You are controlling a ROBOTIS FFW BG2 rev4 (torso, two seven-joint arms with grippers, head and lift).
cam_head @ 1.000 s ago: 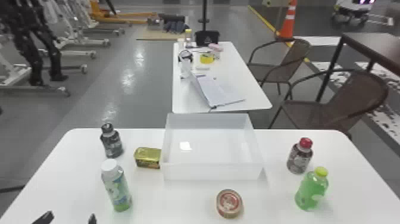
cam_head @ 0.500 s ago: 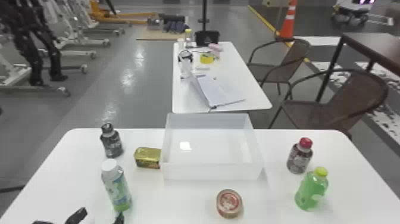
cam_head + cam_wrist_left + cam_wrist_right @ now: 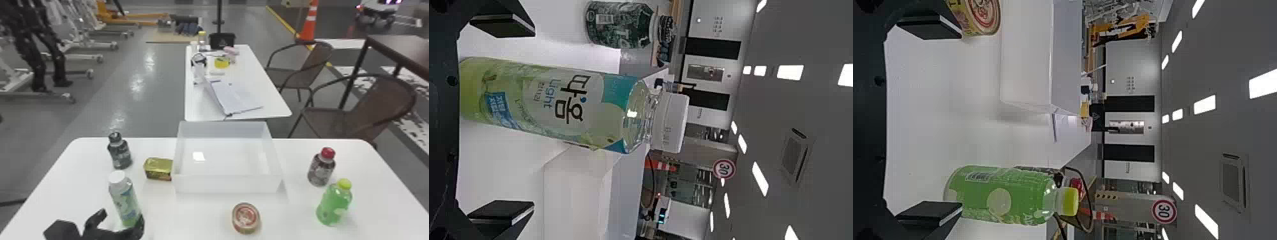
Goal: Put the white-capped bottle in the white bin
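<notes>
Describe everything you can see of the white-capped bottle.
The white-capped bottle stands upright on the white table, left of the bin. It looks like clear plastic, tall and slim, pale green below a clear neck, with a printed green, white and blue label and its cap on. The left gripper is open around it; contact is unclear.

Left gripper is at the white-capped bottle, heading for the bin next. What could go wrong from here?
- The white-capped bottle stands between the open fingers of the left gripper, nearer one than the other, so closing might nudge or tip it.
- The white bin's near wall stands upright; a low carry could catch the bottle's base on it.
- The gold tin sits right beside the bin's left wall, so a low sweep might knock it.
</notes>
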